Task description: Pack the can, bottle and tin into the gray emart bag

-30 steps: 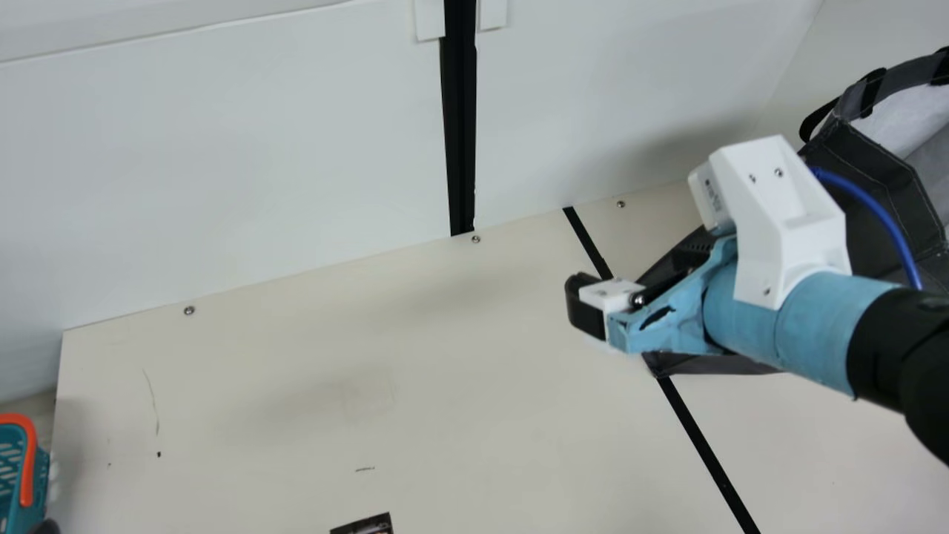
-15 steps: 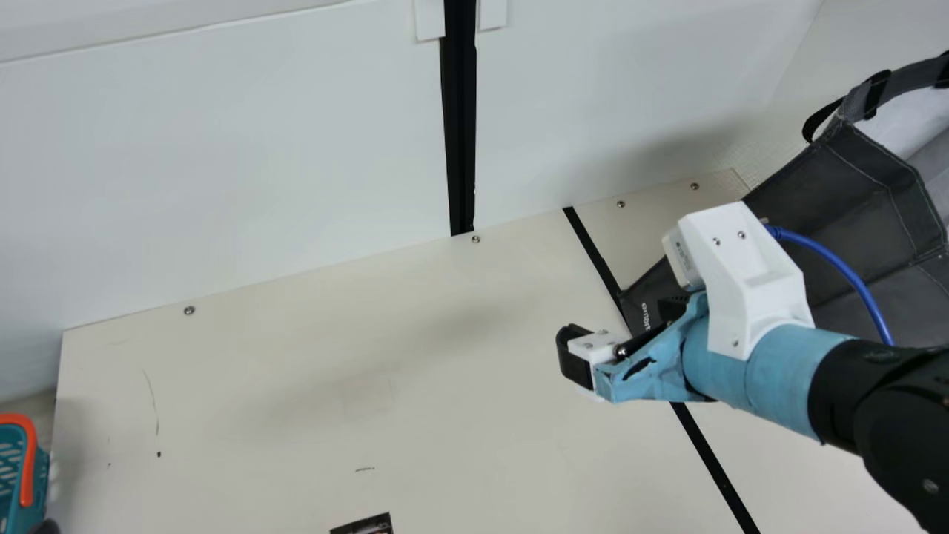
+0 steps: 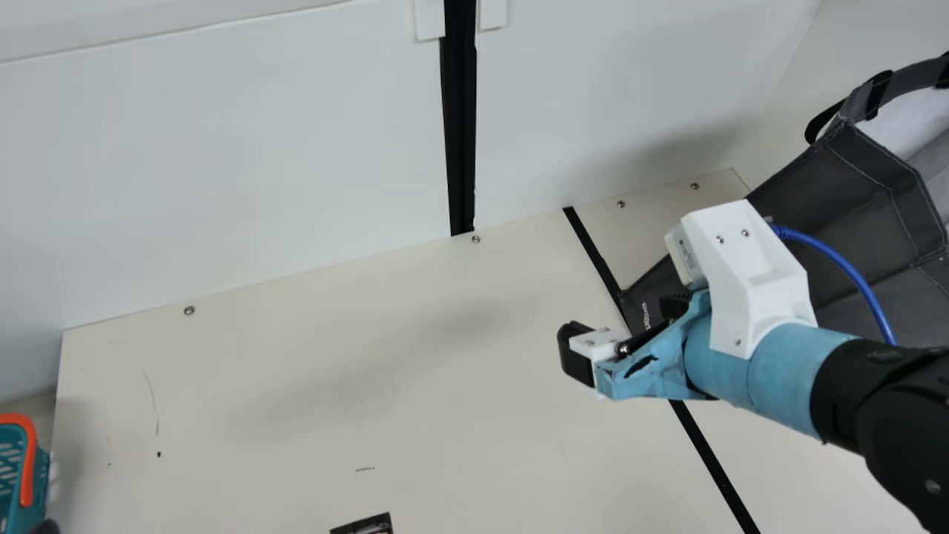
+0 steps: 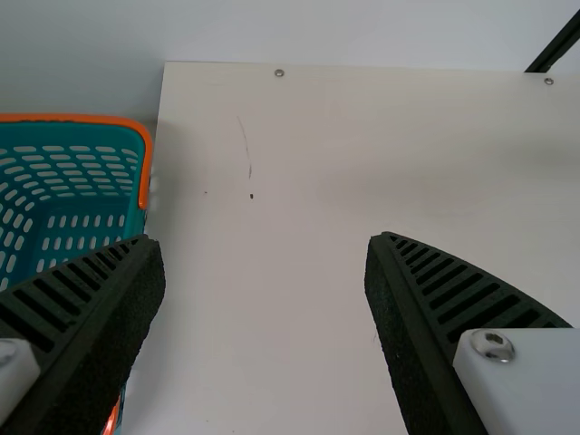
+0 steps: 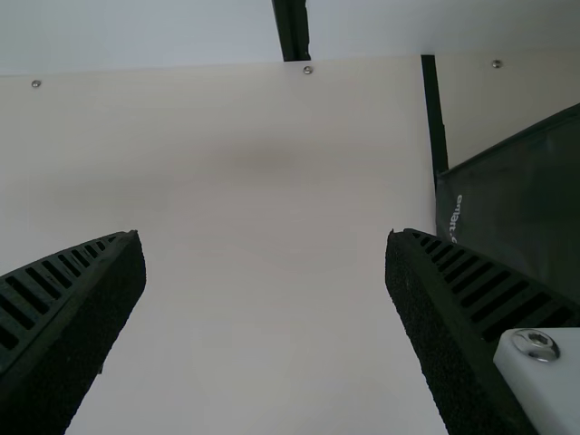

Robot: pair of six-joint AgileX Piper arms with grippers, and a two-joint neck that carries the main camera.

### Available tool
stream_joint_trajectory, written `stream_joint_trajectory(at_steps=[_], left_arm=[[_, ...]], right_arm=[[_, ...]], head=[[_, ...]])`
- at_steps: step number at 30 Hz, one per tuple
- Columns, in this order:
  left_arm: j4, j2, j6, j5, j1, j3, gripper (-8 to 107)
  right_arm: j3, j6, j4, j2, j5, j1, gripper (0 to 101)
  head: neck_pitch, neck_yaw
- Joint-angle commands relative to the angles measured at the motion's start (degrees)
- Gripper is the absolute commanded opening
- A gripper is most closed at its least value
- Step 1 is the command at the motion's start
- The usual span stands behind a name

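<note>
A cream counter (image 3: pixel 296 386) runs across the lower part of the main view, below a white wall (image 3: pixel 222 148) with a black upright post (image 3: pixel 461 111) at upper center. The dark gray bag (image 3: pixel 838 200), its mouth showing a white lining and a handle, is at the right side of the frame; its near lower corner, marked with small pale print, meets a black stripe (image 3: pixel 712 452) that slants down the counter. The right arm (image 3: pixel 793 363), wrapped in light blue, enters from the lower right with a blue cable (image 3: pixel 845 267) behind it and overlaps part of the bag. The right tool (image 3: pixel 574 352) is right of center, above the counter; in the right wrist view its two ribbed fingers stand wide apart with nothing between them but bare counter beyond. The left tool (image 3: pixel 46 526) is a small dark tip in the lower left corner; the left wrist view shows its fingers wide apart too, one overlapping a teal basket (image 3: pixel 11 475) with an orange handle. That basket sits at the far lower left of the main view. At the bottom edge, left of center, is the dark corner of a printed item (image 3: pixel 367 525), too cut off to identify.
</note>
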Motion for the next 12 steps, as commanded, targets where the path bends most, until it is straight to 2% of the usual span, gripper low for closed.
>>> stream_joint_trajectory(at_steps=[1,12], left_arm=[[0.0,0.0,0.0,0.0,0.0,0.0,90],[0.0,0.0,0.0,0.0,0.0,0.0,90]], right_arm=[[0.0,0.0,0.0,0.0,0.0,0.0,91],[0.0,0.0,0.0,0.0,0.0,0.0,91]], head=[[-1.3,0.0],[-1.3,0.0]])
